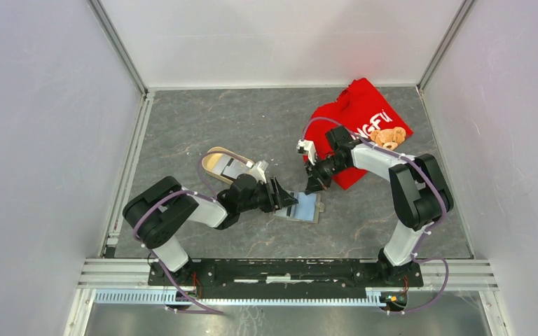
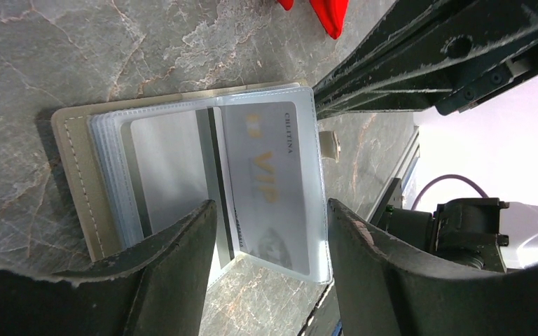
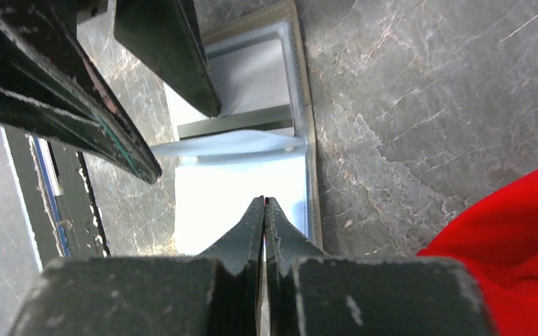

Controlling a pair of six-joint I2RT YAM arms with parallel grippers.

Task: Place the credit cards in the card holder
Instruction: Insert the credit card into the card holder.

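Observation:
The card holder [image 1: 307, 208] lies open on the table, its clear sleeves fanned out. A pale credit card marked VIP [image 2: 270, 182] sits in one sleeve, and another pale card [image 2: 164, 168] with a dark stripe sits in the sleeve beside it. My left gripper [image 2: 273, 241] is open, its fingers astride the holder's near edge and just above it. My right gripper [image 3: 265, 204] is shut, tips pointing down over the holder's bright sleeve [image 3: 238, 203]. No card shows between its fingers. In the top view the two grippers [image 1: 287, 198] [image 1: 315, 185] meet over the holder.
A beige oval tray [image 1: 214, 159] with something pale grey in it lies behind the left arm. A red shirt [image 1: 357, 119] with a bear print is spread at the back right, under the right arm. Walls enclose the table.

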